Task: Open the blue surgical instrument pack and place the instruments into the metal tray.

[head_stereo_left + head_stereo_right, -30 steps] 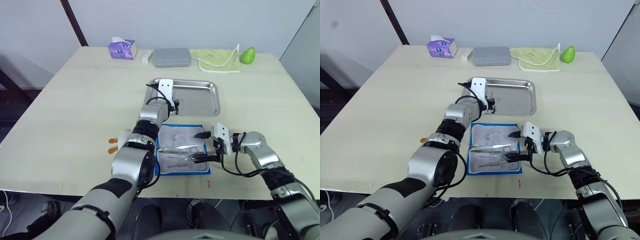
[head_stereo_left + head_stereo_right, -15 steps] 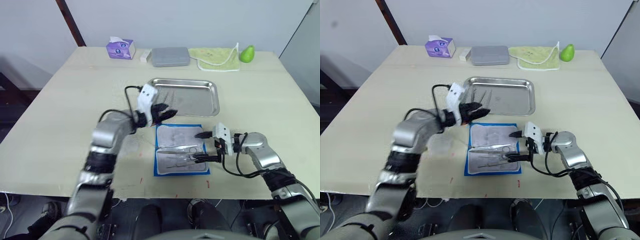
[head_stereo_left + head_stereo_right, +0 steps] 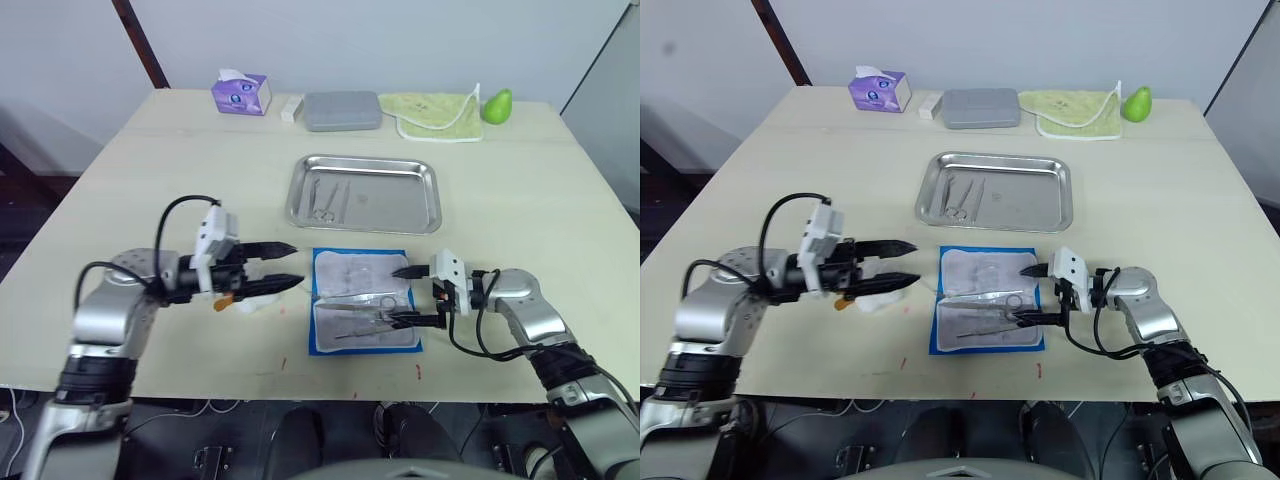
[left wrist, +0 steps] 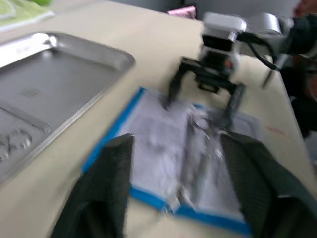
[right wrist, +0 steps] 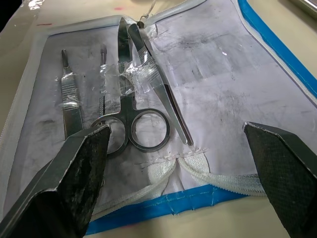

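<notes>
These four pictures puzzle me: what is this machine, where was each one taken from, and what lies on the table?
It is a humanoid robot with two arms. Two pictures come from its head, one from each wrist. The left gripper and right gripper are both open and hold nothing. On the table the blue pack lies opened, with scissors and other tools on its lining. The metal tray behind it already holds some instruments. Along the far edge are a tissue box, a grey case and a cloth.
</notes>
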